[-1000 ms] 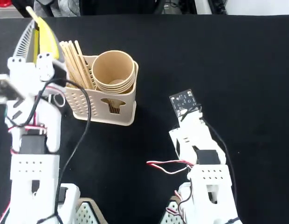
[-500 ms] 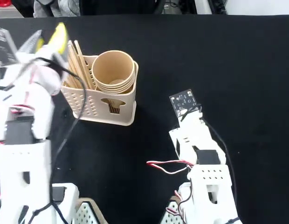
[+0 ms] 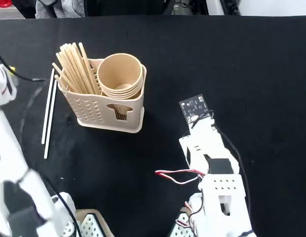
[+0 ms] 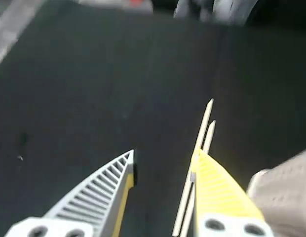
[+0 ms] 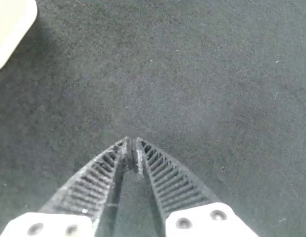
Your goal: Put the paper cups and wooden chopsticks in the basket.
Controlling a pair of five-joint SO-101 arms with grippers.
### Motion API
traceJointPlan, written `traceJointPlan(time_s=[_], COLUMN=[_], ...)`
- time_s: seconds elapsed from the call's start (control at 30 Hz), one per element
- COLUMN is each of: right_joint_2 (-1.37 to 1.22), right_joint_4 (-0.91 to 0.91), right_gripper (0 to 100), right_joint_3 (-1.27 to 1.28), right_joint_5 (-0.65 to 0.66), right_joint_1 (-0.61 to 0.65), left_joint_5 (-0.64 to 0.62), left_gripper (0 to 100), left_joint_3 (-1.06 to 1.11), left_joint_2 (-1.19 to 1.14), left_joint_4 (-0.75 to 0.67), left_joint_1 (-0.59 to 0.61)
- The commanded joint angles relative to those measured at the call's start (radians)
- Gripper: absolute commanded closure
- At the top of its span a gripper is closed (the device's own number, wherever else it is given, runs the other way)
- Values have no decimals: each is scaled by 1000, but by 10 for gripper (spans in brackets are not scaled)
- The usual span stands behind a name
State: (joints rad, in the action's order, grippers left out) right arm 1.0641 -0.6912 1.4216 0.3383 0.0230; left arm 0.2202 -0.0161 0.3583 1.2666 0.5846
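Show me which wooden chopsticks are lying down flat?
The two pale wooden chopsticks lying on the black table, beside the beige plastic basket. All the other chopsticks stand bundled upright inside the basket.

No writing, label or number can be read.

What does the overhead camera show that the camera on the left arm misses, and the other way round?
From above: the stacked paper cups and bundled chopsticks inside the basket, plus the right arm. From the left wrist: its own left gripper, fingers open. Both: the two loose chopsticks on the black table, beside the basket.
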Motion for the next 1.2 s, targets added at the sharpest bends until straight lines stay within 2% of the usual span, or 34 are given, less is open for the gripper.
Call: traceJointPlan(time_s=[0.0,0.13,0.4,0.53,0.73,0.93,1.17], right_joint_2=[19,19,19,19,21,21,21], right_joint_4=[17,17,17,17,17,17,17], right_gripper=[984,984,984,984,984,984,984], right_joint_3=[-8,-8,-8,-8,-8,-8,-8], right_joint_5=[6,6,6,6,6,6,6], right_joint_1=[8,8,8,8,8,8,8], left_joint_5=[75,87,78,-15,-104,-107,-107], left_gripper=[805,805,805,805,805,808,809], left_joint_3=[21,22,5,-54,-191,-320,-371], left_joint_2=[-160,-367,-644,-743,-882,-976,-1033], left_joint_4=[-103,-222,-411,-477,-450,-365,-359], left_joint_1=[25,22,-70,-71,-96,-153,-153])
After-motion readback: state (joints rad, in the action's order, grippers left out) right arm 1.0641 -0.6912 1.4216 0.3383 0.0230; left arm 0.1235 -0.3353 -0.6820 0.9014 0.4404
